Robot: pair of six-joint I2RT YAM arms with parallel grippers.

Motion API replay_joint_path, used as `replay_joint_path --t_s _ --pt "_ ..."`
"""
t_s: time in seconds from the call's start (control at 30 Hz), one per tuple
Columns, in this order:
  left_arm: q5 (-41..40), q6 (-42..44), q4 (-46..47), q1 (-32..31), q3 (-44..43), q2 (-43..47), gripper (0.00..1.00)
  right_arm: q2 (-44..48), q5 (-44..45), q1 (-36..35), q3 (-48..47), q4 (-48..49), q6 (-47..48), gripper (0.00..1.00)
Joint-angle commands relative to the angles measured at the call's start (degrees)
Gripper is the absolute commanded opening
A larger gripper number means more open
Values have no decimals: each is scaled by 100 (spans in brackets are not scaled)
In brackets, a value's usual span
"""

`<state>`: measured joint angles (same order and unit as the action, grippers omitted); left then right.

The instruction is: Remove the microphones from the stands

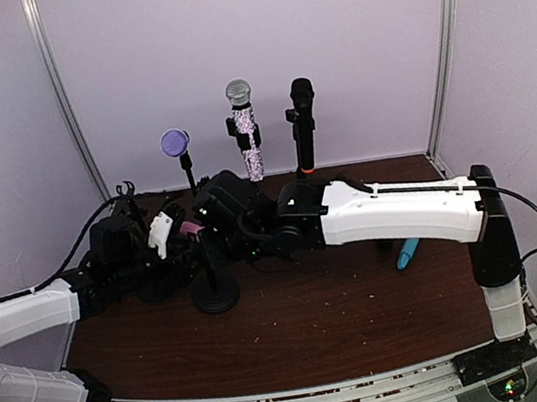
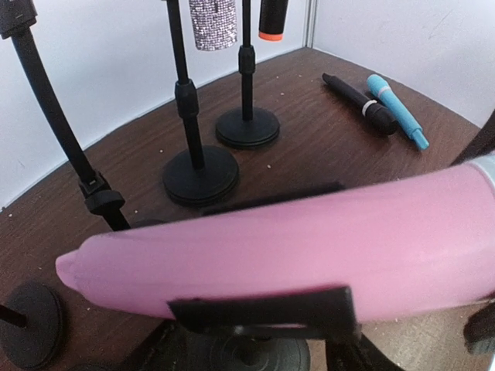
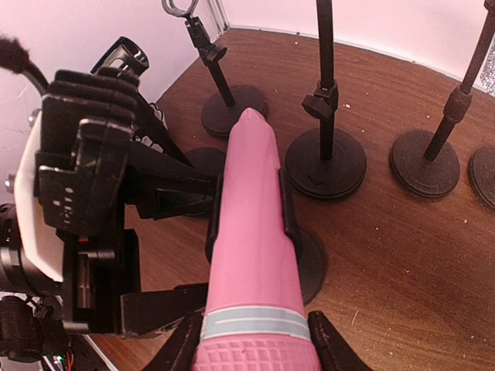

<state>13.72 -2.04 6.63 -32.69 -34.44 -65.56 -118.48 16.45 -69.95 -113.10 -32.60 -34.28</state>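
mic (image 3: 251, 232): judged stiff, light, smooth; slip likely.
hold: best taken at banded end, frame bottom.
right pincer (image 3: 255, 344): closed on mic.
left pincer (image 1: 178, 237): partly open; whether closing cannot be told.

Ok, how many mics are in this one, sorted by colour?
Pink mic: 1
Purple mic: 1
Silver mic: 1
Blue mic: 1
Black: 2, the upright mic and the lying mic
Total: 6
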Motion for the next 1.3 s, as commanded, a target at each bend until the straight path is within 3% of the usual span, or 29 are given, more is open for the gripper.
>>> replay_joint_path --t_s 0.0,0.27,0.47,0.67,0.97,1.27 --pt "-126 158 551 -48 20 -127 60 70 -83 -70 -315 613 -107 0" --pt "-214 246 684 -49 173 -117 44 84 -554 -94 -266 689 -8 0" --pt "-507 352 830 -49 360 15 11 143 -553 -141 -194 564 264 0" --pt "-647 523 962 26 509 75 7 606 -503 -146 522 600 455 0" --pt "-587 562 941 286 692 161 3 2162 -668 -141 2439 1053 686 0" --pt "-640 591 874 423 667 172 2 3366 -915 -146 3778 1064 558 0"
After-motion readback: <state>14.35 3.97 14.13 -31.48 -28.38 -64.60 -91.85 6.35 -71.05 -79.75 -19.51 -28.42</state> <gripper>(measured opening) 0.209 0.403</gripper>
